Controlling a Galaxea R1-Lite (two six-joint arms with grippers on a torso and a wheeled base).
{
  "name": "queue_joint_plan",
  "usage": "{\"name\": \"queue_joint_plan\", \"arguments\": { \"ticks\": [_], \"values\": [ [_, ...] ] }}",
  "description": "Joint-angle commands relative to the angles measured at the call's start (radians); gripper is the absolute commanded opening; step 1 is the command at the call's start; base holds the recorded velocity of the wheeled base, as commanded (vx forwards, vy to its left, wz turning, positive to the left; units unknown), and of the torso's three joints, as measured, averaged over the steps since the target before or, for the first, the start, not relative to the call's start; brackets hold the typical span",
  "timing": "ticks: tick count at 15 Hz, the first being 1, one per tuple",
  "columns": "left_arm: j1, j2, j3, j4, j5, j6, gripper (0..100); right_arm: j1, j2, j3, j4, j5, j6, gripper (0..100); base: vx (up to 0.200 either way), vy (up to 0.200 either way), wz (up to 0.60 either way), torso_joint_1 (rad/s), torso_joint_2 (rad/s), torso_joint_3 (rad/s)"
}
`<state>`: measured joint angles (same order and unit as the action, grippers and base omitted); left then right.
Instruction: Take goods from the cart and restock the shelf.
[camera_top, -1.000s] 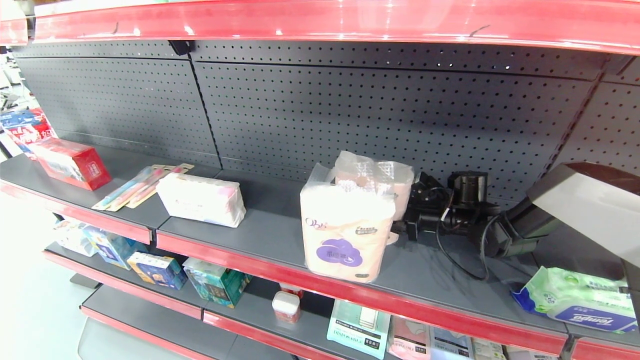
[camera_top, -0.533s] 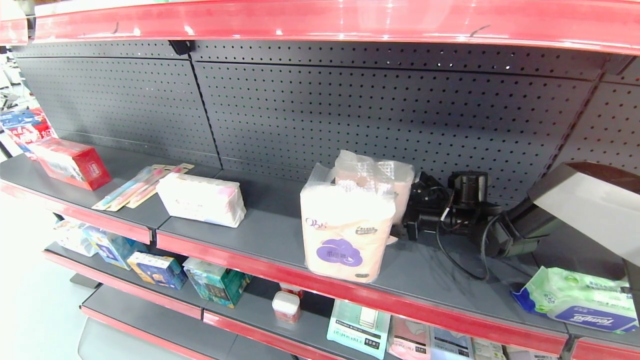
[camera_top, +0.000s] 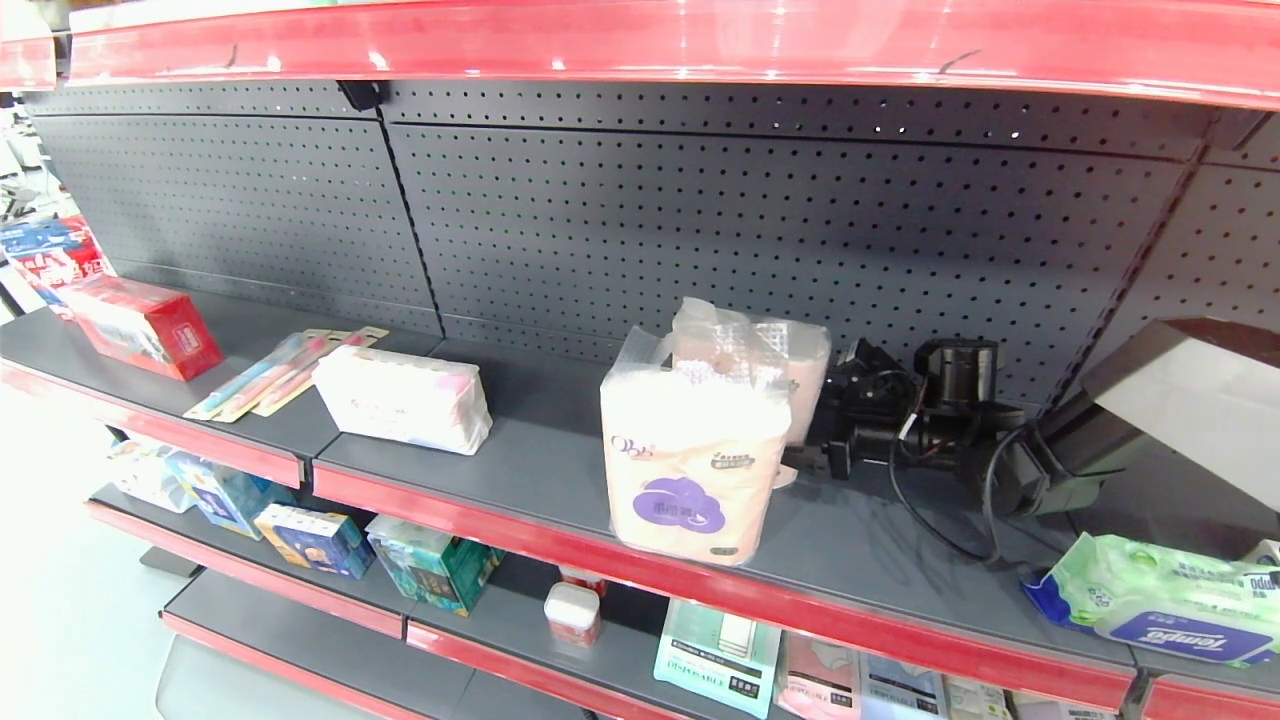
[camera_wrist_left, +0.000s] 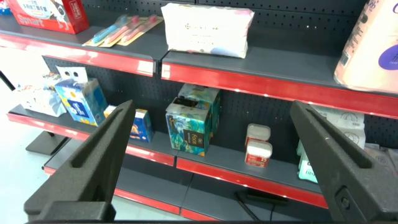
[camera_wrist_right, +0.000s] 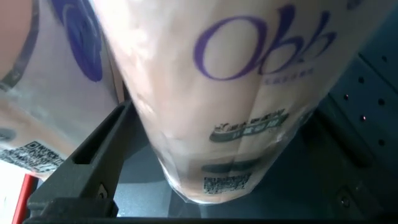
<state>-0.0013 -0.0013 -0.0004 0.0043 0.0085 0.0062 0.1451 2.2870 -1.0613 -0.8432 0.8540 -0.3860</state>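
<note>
Right claw (camera_top: 845, 428), open and not gripping, flanks the plastic-wrapped peach toilet-roll pack (camera_top: 770, 362) on the grey metal shelf (camera_top: 550, 450); a straight retreat should keep it upright, left claw (camera_wrist_left: 208, 121) gaping empty.

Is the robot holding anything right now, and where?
Left gripper holds nothing. Right gripper straddles the rear toilet-roll pack; it is open and not gripping.

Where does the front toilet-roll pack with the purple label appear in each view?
Head view: front toilet-roll pack, centre, at the red shelf lip.
Left wrist view: at the frame's edge, along from the white tissue pack.
Right wrist view: beside the rear pack.
Shared landmark: red shelf lip.
</note>
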Motion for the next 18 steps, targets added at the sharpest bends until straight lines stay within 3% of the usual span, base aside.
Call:
{"name": "queue_joint_plan", "arguments": {
  "ticks": [1, 7, 18],
  "values": [
    [0.000, 0.001, 0.000, -0.001, 0.001, 0.000, 100, 0.001, -0.006, 0.003, 0.000, 0.000, 0.001, 100, 0.000, 0.000, 0.00, 0.000, 0.00, 0.000],
    [0.000, 0.001, 0.000, 0.000, 0.001, 0.000, 100, -0.021, -0.032, 0.035, 0.000, 0.002, 0.002, 100, 0.000, 0.000, 0.00, 0.000, 0.00, 0.000],
    [0.000, 0.001, 0.000, 0.000, 0.001, 0.000, 100, -0.104, -0.184, 0.211, 0.010, -0.003, 0.004, 100, 0.000, 0.000, 0.00, 0.000, 0.00, 0.000]
  ]
}}
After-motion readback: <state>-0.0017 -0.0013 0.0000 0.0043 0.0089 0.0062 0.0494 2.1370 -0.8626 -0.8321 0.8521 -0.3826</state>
